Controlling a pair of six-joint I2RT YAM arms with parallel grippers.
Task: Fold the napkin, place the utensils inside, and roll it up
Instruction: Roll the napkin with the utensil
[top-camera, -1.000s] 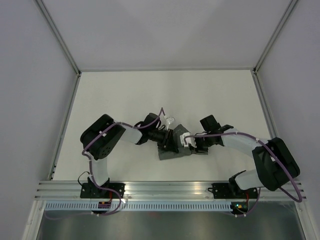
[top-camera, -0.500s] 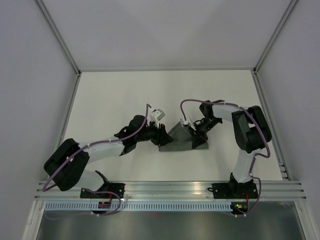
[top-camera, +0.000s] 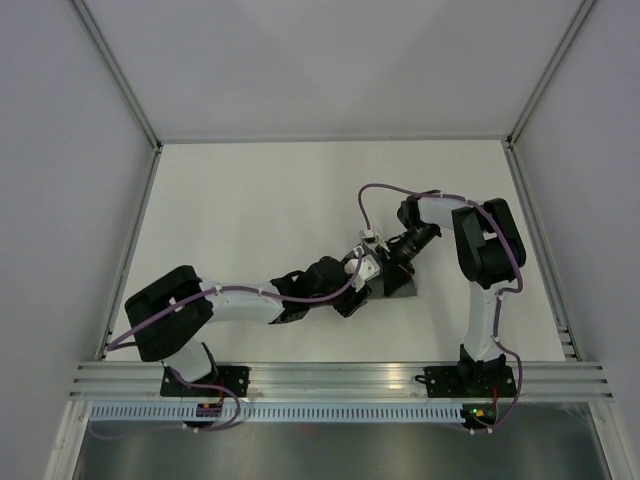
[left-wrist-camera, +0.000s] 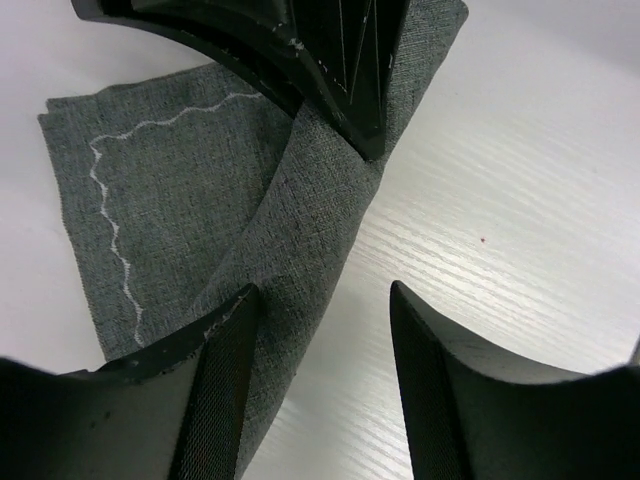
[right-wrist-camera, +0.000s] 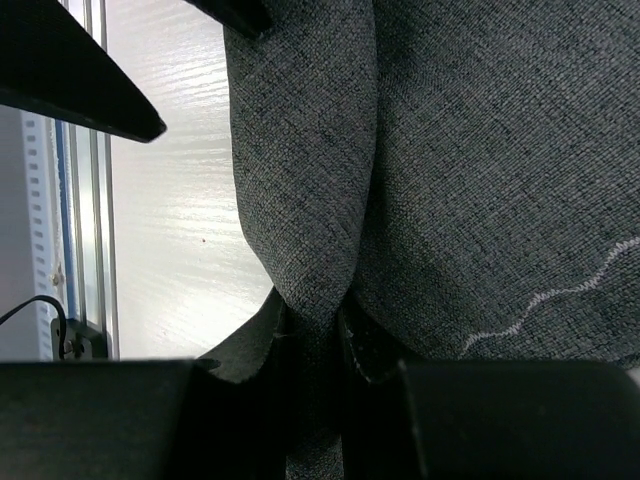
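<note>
Right wrist view, right claw (right-wrist-camera: 315, 325) pinching napkin (right-wrist-camera: 480, 150) fold, left claw (left-wrist-camera: 320, 295) spread apart, touching it.

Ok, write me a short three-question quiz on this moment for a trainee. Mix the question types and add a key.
1. True or false: the right gripper is clamped on the rolled part of the napkin.
2. Multiple choice: the left gripper is A) shut on the cloth, B) open, with the roll's end beside one fingertip, C) out of every view.
3. Fill in: the wavy stitched line along the napkin's edge is ___ than the cloth.
Key: 1 true; 2 B; 3 lighter.
</note>
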